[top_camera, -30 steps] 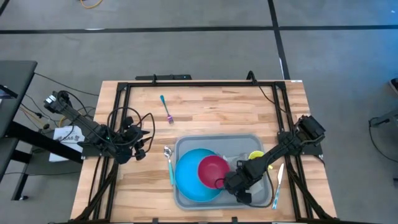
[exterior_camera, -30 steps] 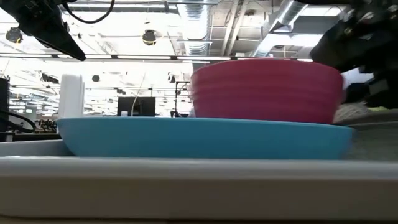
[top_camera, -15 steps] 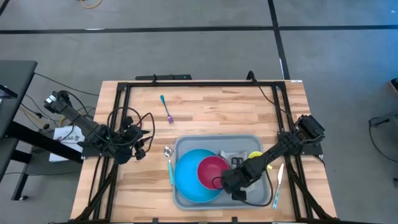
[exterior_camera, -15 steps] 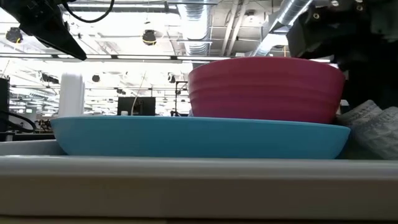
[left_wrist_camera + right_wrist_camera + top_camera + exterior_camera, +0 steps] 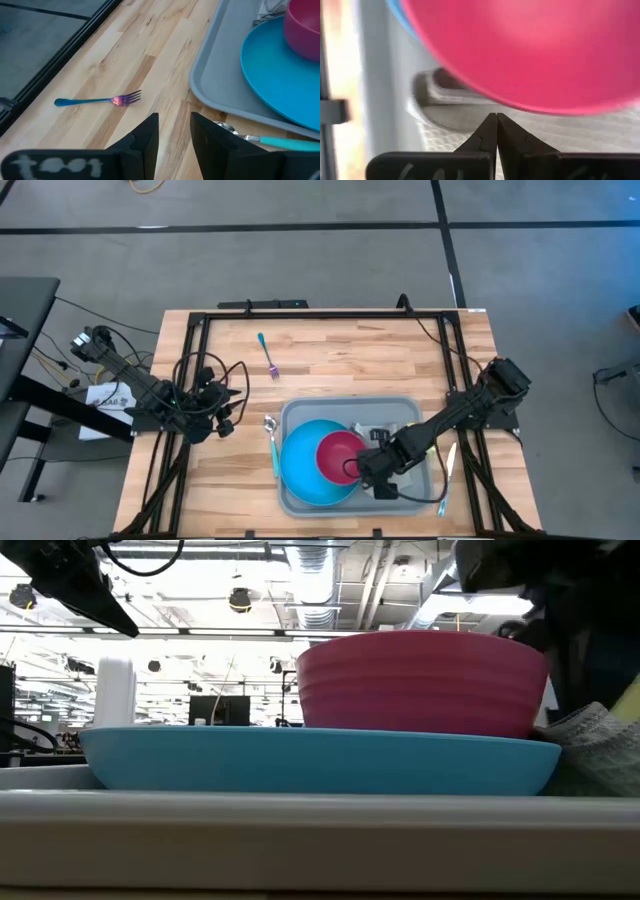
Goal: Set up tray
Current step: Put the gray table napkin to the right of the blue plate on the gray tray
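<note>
Right tool (image 5: pixel 372 470), fingers closed and empty, moves above the tray (image 5: pixel 298 418) beside the pink bowl (image 5: pixel 340 454) on the blue plate (image 5: pixel 300 460); left tool (image 5: pixel 174 131), slightly open, waits beside the fork (image 5: pixel 269 357).

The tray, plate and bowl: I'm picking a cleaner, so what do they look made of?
Tray: likely moulded plastic, matte grey, with rounded corners and a low rim. Plate: probably plastic or melamine, even blue with a soft sheen. Bowl: looks like plastic, opaque pink with faint ridges around its wall. None shows a glaze's sharp glare, though ceramic can't be ruled out.
</note>
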Available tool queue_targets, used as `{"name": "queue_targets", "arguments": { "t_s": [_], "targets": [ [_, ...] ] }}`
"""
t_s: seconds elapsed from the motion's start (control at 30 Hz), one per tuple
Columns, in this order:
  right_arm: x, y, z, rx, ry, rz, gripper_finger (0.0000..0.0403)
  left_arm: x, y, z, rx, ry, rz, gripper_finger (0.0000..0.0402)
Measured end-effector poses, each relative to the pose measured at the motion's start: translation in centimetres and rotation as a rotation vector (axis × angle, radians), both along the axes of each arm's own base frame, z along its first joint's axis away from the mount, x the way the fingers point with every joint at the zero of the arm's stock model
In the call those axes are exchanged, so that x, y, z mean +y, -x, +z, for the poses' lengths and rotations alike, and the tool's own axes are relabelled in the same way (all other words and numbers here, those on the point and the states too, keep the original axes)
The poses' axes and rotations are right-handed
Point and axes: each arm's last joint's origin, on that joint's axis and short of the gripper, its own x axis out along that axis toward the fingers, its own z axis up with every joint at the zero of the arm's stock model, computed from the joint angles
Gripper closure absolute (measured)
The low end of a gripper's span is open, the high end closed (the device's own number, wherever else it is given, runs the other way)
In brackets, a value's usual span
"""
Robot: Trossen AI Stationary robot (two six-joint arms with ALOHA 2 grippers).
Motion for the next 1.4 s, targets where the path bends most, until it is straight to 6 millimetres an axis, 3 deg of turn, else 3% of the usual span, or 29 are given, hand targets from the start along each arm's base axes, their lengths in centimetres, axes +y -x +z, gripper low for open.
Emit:
{"name": "queue_targets", "arguments": {
  "t_s": [0.1, 0.43, 0.7, 1.2, 1.4],
  "targets": [
    [-0.6, 0.7, 0.3, 0.038, 0.055, -0.038, 0.0402, 0.0, 0.0, 0.0, 0.000, 0.000, 0.000, 0.0299],
    [-1.4, 2.0, -2.3, 0.111, 0.054, -0.226, 0.0402, 0.0, 0.0, 0.0, 0.000, 0.001, 0.000, 0.0299],
    [-0.3, 3.3, -3.0, 0.222, 0.039, -0.211, 0.0402, 0.0, 0.0, 0.0, 0.000, 0.001, 0.001, 0.0299],
    [1.3, 4.7, -3.0, 0.348, -0.050, -0.162, 0.0402, 0.0, 0.0, 0.0, -0.001, 0.002, 0.001, 0.0299],
    [1.6, 3.9, -0.8, 0.235, -0.015, -0.117, 0.0402, 0.0, 0.0, 0.0, -0.003, -0.001, 0.003, 0.0299]
  ]
}}
